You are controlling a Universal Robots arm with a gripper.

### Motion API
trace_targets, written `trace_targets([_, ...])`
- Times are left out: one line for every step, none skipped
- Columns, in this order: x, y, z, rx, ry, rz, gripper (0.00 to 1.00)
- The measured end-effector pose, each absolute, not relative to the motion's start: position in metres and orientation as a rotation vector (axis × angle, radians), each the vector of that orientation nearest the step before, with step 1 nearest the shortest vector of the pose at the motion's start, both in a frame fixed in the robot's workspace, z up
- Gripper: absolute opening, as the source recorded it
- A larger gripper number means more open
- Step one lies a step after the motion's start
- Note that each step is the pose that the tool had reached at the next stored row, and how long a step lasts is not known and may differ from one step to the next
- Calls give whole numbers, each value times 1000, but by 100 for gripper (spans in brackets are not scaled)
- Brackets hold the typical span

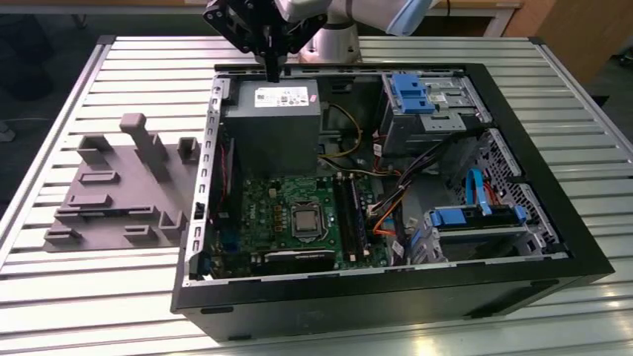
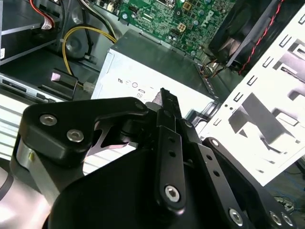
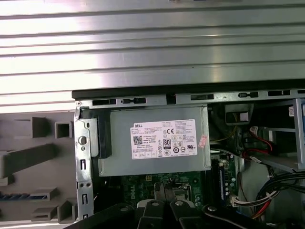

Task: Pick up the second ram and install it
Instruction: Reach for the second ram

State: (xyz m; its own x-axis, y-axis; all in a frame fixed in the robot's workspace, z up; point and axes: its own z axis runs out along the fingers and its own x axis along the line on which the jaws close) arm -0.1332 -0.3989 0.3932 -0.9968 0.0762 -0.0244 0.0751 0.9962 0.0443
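My gripper (image 1: 272,72) hangs shut over the back edge of the open computer case (image 1: 554,245), just above the grey power supply (image 1: 272,111). In both wrist views the fingertips (image 2: 165,97) (image 3: 160,191) are pressed together with nothing between them. A thin blue strip, the second ram (image 3: 23,196), lies in a slot of the grey holder (image 3: 28,160), well off to the exterior view's left of the gripper. The long black slot rails (image 1: 351,215) run beside the processor socket on the green motherboard (image 1: 262,208).
The case stands on a slatted metal table (image 1: 89,297). The grey holder (image 1: 109,196) with upright blocks sits at the exterior view's left of the case. Drive bays with blue clips (image 1: 411,93) and cable bundles (image 1: 396,193) crowd the case's other half.
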Motion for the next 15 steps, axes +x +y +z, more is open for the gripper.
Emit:
trace_targets([-134,-399,393,118,3112,68,11])
trace_targets([-134,-399,393,118,3112,68,11])
trace_targets([-135,-399,393,118,3112,68,11])
trace_targets([-136,-399,393,118,3112,68,11])
trace_targets([-136,-399,393,118,3112,68,11])
trace_targets([-137,-399,393,118,3113,68,11])
trace_targets([-137,-399,393,118,3112,68,11])
trace_targets([-138,-399,393,118,3112,68,11])
trace_targets([-139,-399,393,118,3112,68,11])
trace_targets([-139,-399,393,118,3113,68,11])
trace_targets([-140,-399,393,118,3113,68,11])
trace_targets([-140,-399,393,118,3113,68,11])
trace_targets([-140,-399,393,118,3113,68,11])
trace_targets([-141,-399,393,118,3112,68,11])
trace_targets([-141,-399,393,118,3112,68,11])
